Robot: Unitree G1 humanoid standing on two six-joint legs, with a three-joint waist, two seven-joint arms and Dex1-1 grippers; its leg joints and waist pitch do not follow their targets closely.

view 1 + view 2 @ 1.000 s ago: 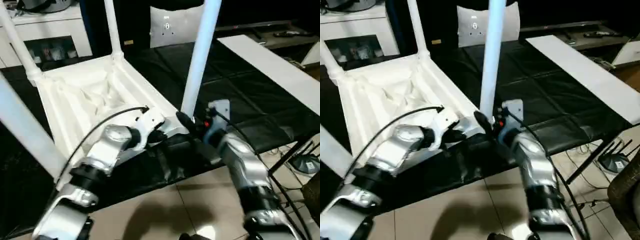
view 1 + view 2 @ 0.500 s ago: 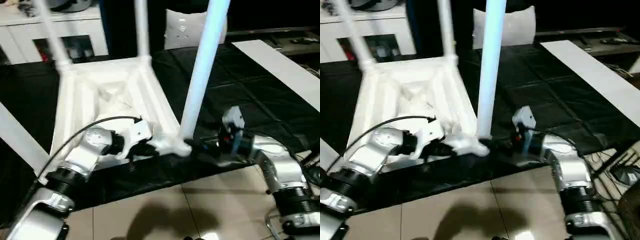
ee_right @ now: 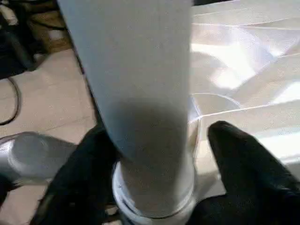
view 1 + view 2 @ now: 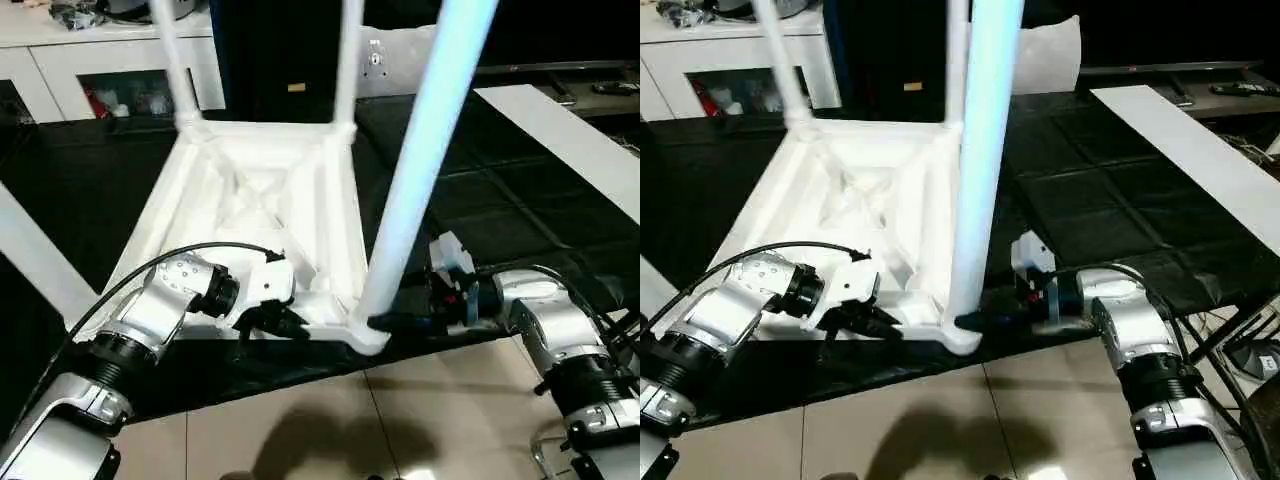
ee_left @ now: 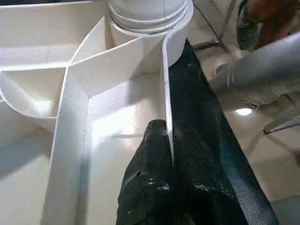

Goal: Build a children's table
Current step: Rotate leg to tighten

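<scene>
Table: my all-white plastic children's table (image 4: 260, 215) is flipped upside down on the bench, ribbed underside up, with round tapered legs standing up out of its corner sockets.

Near leg: the closest white round leg (image 4: 420, 170) rises from the front corner socket nearest me, right between my two arms.

Left gripper: my left gripper (image 5: 169, 154) has its two black fingers pressed together on the thin white rim wall of the tabletop, one finger inside the rim, one outside, just short of that corner socket. In the head view it sits at the front edge, beside the near leg's base (image 4: 272, 322).

Right gripper: my right gripper (image 3: 154, 173) reaches in from the other side, level with the bench. Its black fingers (image 3: 234, 159) straddle the base of the near leg, one on each side, close against it. Can't honestly tell if they're squeezing it or just resting around it.

Surface: black padded bench top (image 4: 470, 200), quilted seams showing. The table sits at its front edge, the gripped corner right at the lip.

Other stuff: a long flat white board (image 4: 560, 140) lies on the bench off to my right, well apart from the table.

Room: glossy beige floor tiles (image 4: 330, 430) below, white cabinet with shelves (image 4: 90, 70) at the back left.
</scene>
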